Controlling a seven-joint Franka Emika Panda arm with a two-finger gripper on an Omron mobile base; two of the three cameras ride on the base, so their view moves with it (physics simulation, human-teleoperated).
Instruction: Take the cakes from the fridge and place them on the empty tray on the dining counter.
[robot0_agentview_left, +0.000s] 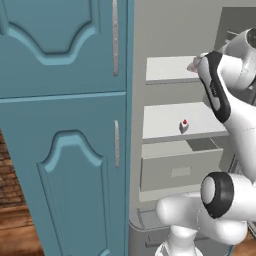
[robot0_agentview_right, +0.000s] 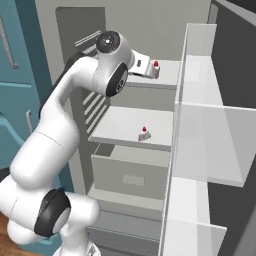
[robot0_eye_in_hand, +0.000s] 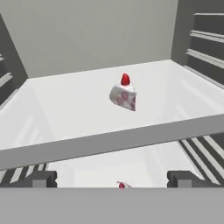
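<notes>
Teal panelled cabinets (robot0_agentview_left: 60, 125) stand at the left, and beside them we see the fridge (robot0_agentview_right: 150, 30) with its door open and its white shelves bare to us. On the upper shelf (robot0_eye_in_hand: 78, 105) sits one cake wedge (robot0_eye_in_hand: 123, 94) with a red strawberry on top, upright, near the middle of the shelf. On the lower shelf (robot0_agentview_left: 170, 120) sits the second cake wedge (robot0_agentview_left: 184, 126), close to the front edge. Our gripper (robot0_eye_in_hand: 111, 178) is at the level of the upper shelf, just before its front edge. Its fingers (robot0_eye_in_hand: 38, 178) stand wide apart and hold nothing; the upper cake is ahead of them, not touched. Below the shelves we see a grey drawer (robot0_agentview_right: 132, 176).
</notes>
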